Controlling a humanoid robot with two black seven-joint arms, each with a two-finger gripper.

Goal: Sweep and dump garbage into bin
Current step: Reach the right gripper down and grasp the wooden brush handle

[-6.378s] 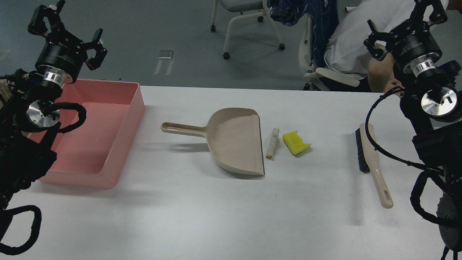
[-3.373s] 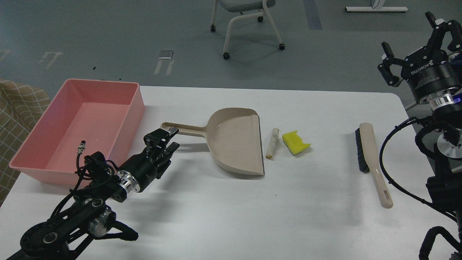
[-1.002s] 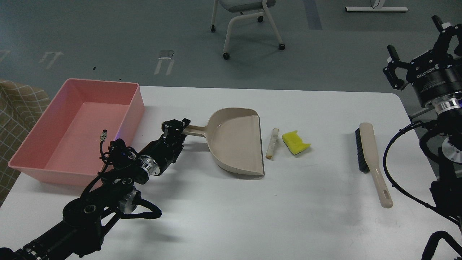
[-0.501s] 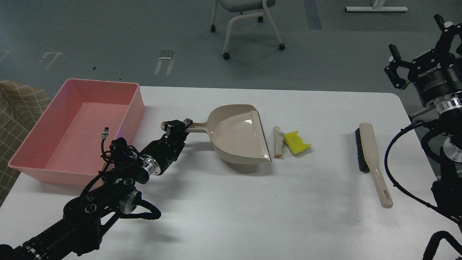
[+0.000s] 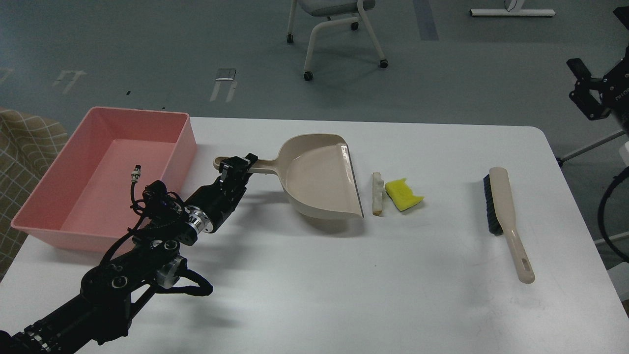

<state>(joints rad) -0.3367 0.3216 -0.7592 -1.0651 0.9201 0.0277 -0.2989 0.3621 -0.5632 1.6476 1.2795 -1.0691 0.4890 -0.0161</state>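
The yellow sponge chunk (image 5: 403, 193) and the thin bread slice (image 5: 377, 192) lie side by side on the white table (image 5: 314, 275), just right of the beige dustpan (image 5: 319, 176). My left gripper (image 5: 239, 166) is shut on the dustpan's handle and holds the pan tilted, its lip near the bread. The pink bin (image 5: 105, 172) stands at the far left and looks empty. My right gripper (image 5: 597, 93) is raised at the right edge, largely cut off; one dark finger shows.
A beige hand brush (image 5: 506, 219) with black bristles lies on the right of the table. A wheeled chair (image 5: 334, 29) stands on the floor behind the table. A checked fabric (image 5: 27, 147) sits left of the bin.
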